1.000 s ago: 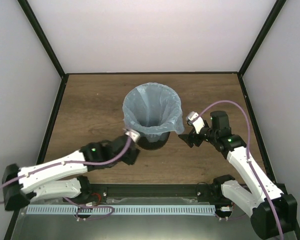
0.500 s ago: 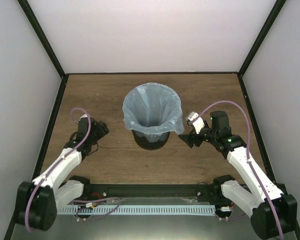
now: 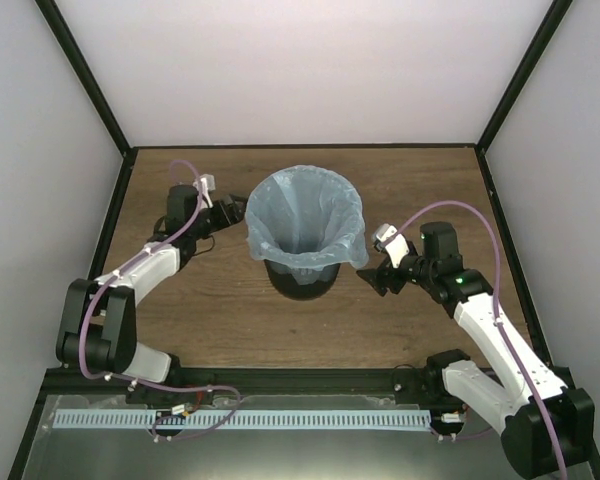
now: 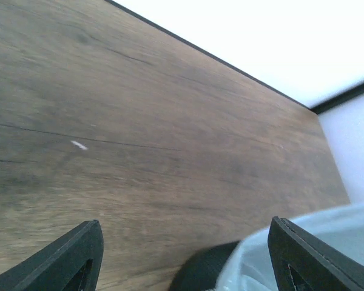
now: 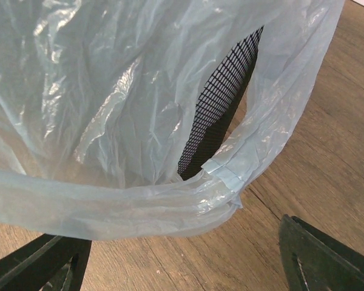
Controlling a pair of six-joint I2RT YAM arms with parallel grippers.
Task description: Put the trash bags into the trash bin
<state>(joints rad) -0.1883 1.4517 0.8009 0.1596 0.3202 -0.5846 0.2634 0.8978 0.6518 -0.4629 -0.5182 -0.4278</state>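
The light-blue trash bag point(image 3: 305, 225) lines the black mesh trash bin point(image 3: 302, 280) at the table's middle, its rim folded out over the bin's top. A handle loop point(image 5: 170, 206) hangs down the bin's right side. My right gripper point(image 3: 372, 277) is open just right of that loop, apart from it. My left gripper point(image 3: 230, 215) is open at the bin's left, holding nothing. In the left wrist view the bag point(image 4: 315, 248) and bin base point(image 4: 203, 273) show at the lower right. The mesh point(image 5: 221, 103) shows through the bag's gap in the right wrist view.
The wooden table point(image 3: 200, 320) is bounded by black frame posts point(image 3: 90, 85) and white walls. A black rail point(image 3: 300, 382) runs along the near edge by the arm bases.
My left arm has swung from the bin's near-left front, out to the left, then up to the bin's far-left side. The right arm and the bag have not moved.
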